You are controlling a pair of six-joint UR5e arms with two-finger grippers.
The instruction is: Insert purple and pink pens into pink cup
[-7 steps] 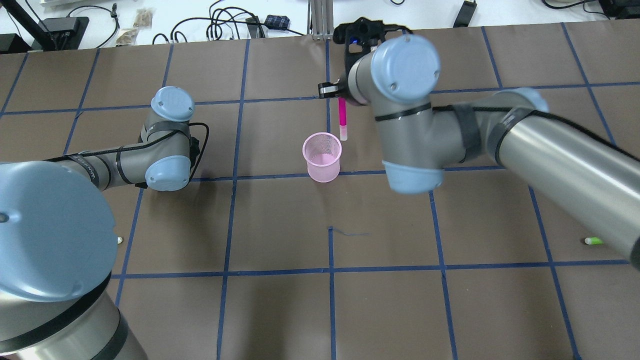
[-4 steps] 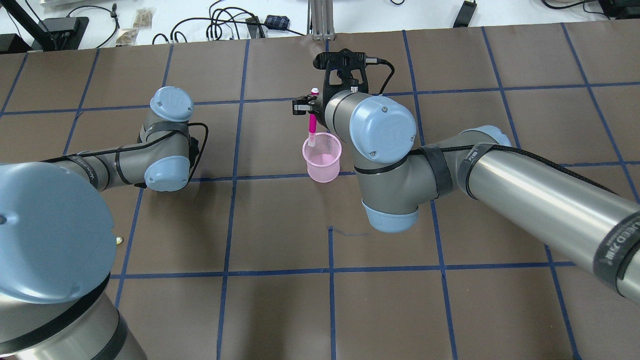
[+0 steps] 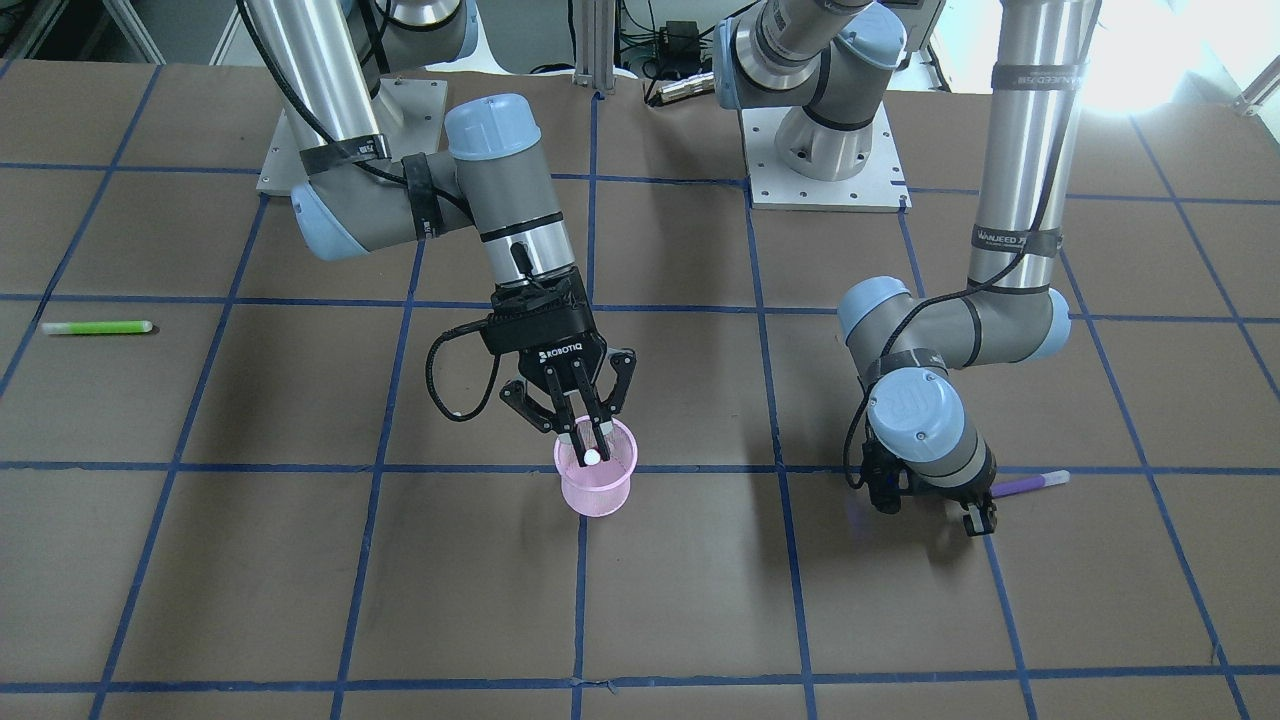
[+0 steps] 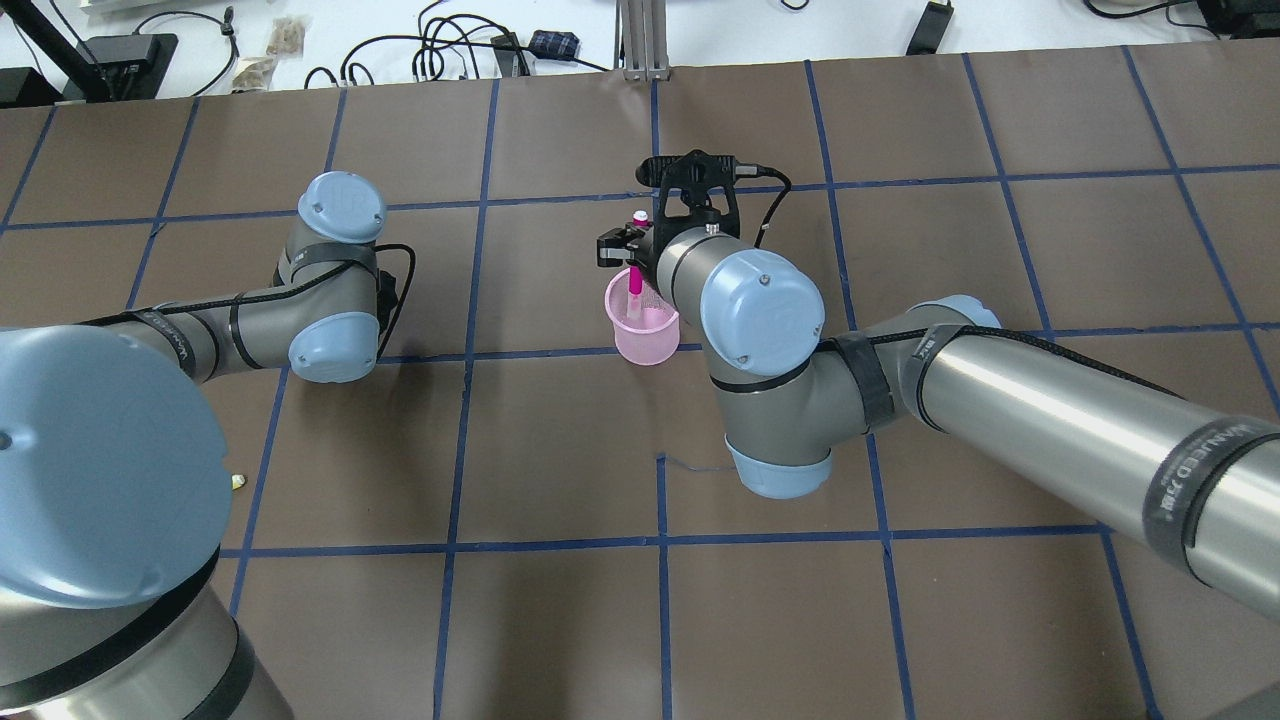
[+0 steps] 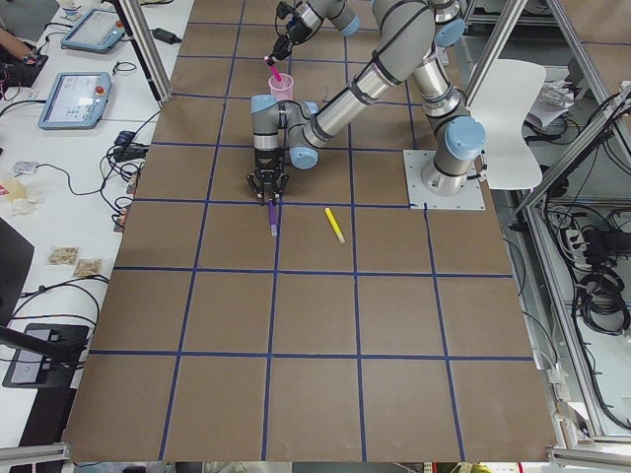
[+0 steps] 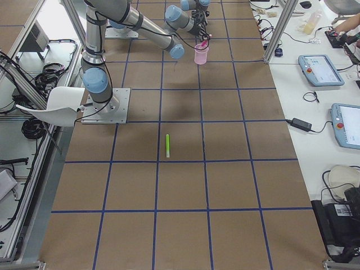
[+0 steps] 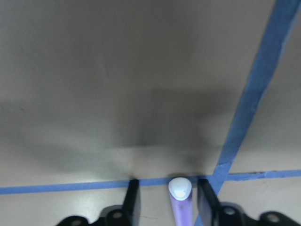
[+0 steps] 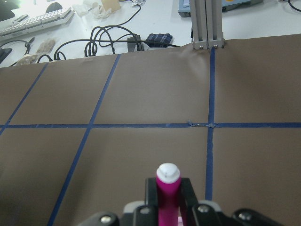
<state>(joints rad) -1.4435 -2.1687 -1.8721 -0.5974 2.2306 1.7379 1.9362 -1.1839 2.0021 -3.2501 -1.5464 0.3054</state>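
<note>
Since a second ago: right gripper (image 4: pixel 625 250) has carried the pink plastic pen (image 4: pixel 633 285), white-capped, from beside the pink mesh cup (image 4: pixel 645 335) to over it and down. The pen's lower end is now inside the cup mouth. Left arm still, its gripper closing.

Pink plastic pen is near upright, white cap on top, upper body pinched between the right fingers (image 8: pixel 187 193). Cup stands upright mid-bench, a bit toward the far edge.

Right arm reaches in from the bench's right end, wrist pointing down over the cup. Left arm is folded low toward the left end. The left gripper (image 7: pixel 169 202) is down at the bench top, jaws spread, straddling the white-tipped end of the purple plastic pen (image 3: pixel 1030 484), which lies flat.
</note>
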